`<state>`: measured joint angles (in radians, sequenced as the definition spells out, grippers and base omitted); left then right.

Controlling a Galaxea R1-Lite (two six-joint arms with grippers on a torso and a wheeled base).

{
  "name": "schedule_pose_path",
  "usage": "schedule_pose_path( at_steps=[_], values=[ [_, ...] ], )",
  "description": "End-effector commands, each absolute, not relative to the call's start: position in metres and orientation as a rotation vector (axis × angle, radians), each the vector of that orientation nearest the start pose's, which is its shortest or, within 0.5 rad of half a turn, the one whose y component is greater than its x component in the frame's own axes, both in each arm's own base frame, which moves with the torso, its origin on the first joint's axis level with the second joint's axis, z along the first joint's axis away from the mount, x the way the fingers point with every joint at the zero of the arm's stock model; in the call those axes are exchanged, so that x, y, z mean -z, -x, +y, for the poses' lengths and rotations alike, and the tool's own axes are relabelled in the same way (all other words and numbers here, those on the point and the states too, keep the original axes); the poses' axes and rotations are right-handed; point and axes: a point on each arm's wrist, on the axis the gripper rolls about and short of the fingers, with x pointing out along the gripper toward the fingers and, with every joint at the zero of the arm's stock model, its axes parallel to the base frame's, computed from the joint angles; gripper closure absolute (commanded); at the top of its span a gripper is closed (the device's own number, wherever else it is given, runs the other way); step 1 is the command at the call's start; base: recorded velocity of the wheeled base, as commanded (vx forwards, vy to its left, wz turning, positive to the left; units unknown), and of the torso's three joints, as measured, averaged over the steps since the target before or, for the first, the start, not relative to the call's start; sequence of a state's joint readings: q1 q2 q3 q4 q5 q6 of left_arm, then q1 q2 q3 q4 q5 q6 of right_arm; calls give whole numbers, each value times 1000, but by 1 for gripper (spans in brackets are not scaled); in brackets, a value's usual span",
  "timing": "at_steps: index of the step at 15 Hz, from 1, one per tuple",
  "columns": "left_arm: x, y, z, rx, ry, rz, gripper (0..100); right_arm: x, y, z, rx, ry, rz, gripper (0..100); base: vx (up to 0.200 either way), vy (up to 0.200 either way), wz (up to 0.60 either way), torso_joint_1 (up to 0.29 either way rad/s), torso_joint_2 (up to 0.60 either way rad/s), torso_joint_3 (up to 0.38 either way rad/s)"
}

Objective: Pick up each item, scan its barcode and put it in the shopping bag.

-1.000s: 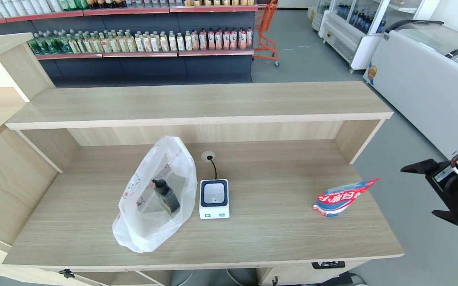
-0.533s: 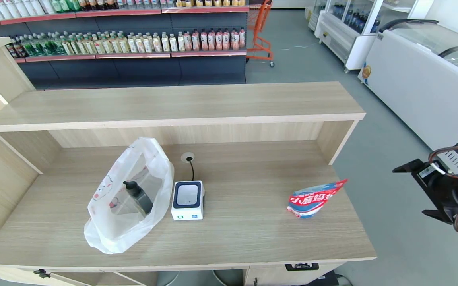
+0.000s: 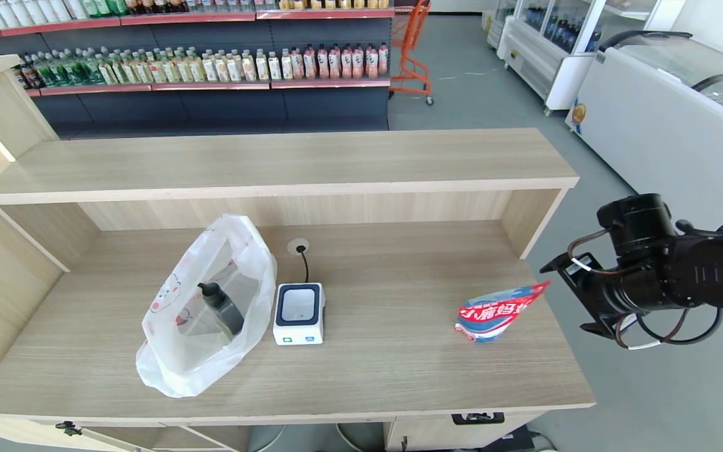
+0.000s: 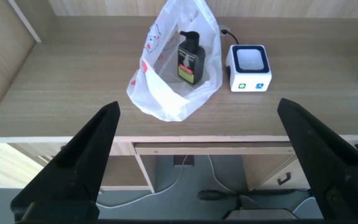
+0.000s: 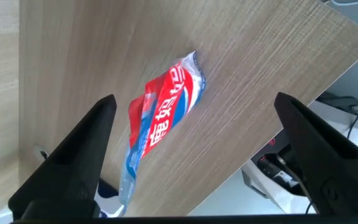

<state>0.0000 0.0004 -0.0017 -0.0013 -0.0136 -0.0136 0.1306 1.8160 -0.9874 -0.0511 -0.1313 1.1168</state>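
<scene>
One snack pouch (image 3: 496, 311), one shopping bag (image 3: 173, 351), one scanner (image 3: 299, 305), one pump bottle (image 3: 222, 307). Pouch lies on the counter (image 3: 399, 370) just left of the right gripper (image 3: 562, 299). Its long axis is aimed at the gripper's wide-spread jaws, not touching. Bag holds the bottle, pump up. Left gripper (image 4: 199, 104) also spread wide, with bag and scanner ahead of it.

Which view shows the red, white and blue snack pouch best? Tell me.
The right wrist view: the red, white and blue snack pouch lies large on the wooden counter. The head view shows it small near the counter's right end; the left wrist view catches just a corner.
</scene>
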Motion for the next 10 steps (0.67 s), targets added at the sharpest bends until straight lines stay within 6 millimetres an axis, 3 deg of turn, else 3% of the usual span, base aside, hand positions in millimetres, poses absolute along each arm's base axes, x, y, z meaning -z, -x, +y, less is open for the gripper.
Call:
schedule_pose_path(
  at_steps=[1,8,9,10],
  values=[
    [-76,23,0,14,14,-3,0,-102,-338,44,492,-912,760,0,0,0,0,0,0,0],
    [-76,23,0,14,14,-3,0,-63,-359,78,408,-822,762,0,0,0,0,0,0,0],
    [-76,23,0,14,14,-5,0,-60,-361,80,405,-790,765,100,0,0,0,0,0,0],
    [-76,23,0,14,14,-3,0,-59,-365,82,401,-779,757,100,0,0,0,0,0,0]
  ],
)
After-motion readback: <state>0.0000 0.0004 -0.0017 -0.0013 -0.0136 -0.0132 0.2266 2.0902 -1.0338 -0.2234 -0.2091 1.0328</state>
